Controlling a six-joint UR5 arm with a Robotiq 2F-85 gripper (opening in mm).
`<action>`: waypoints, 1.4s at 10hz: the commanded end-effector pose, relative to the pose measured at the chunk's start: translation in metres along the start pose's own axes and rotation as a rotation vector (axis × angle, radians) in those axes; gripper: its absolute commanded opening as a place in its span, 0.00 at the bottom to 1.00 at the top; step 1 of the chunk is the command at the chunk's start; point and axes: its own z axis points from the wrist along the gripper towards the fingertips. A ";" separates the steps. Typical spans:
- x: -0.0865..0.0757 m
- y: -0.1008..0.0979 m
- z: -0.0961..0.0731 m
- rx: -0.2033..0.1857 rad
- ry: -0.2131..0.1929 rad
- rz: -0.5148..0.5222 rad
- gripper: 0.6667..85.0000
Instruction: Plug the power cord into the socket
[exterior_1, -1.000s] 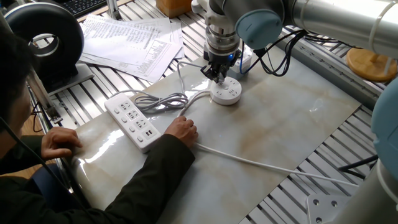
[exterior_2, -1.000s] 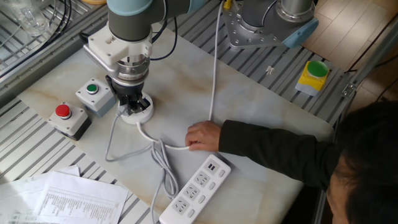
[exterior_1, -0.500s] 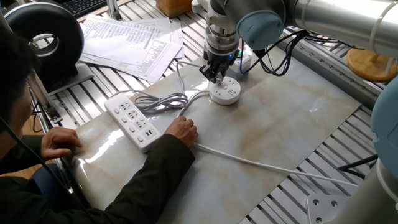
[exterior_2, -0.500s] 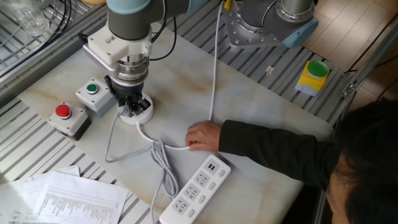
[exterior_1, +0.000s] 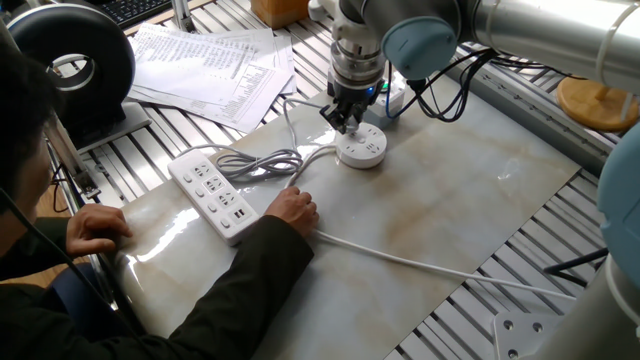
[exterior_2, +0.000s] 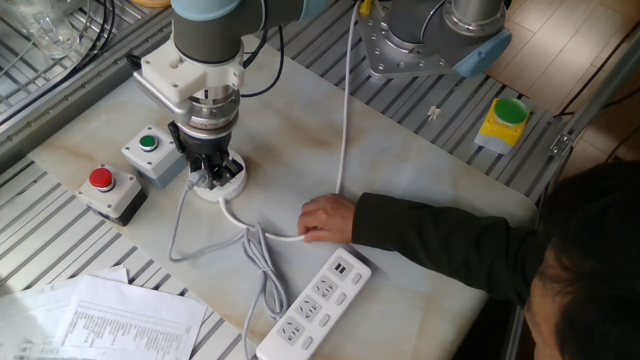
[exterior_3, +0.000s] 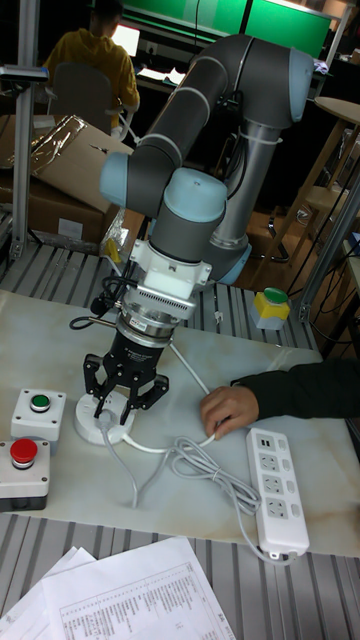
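the tool (exterior_2: 208, 172) hung over the socket (exterior_1: 364, 150); whether it gripped the plug was unclear. a hand (exterior_2: 325, 218) pinned a cable beside the strip (exterior_1: 211, 191), button boxes (exterior_2: 128, 169) close by.

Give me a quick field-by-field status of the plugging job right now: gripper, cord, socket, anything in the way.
gripper: low over the socket; its hold on the plug cannot be made out
socket: round white unit, flat on the marble slab
power cord: looped bundle beside the power strip, running up to the gripper
plug seated: cannot tell, fingers hide it
person's hand: resting on the socket's white cable, clear of the gripper
button boxes: beside the socket, untouched
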 end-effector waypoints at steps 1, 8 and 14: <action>-0.001 0.005 -0.004 -0.035 -0.002 -0.010 0.49; -0.001 -0.010 -0.002 -0.041 -0.014 -0.098 0.48; -0.002 -0.011 -0.003 -0.058 -0.020 -0.092 0.46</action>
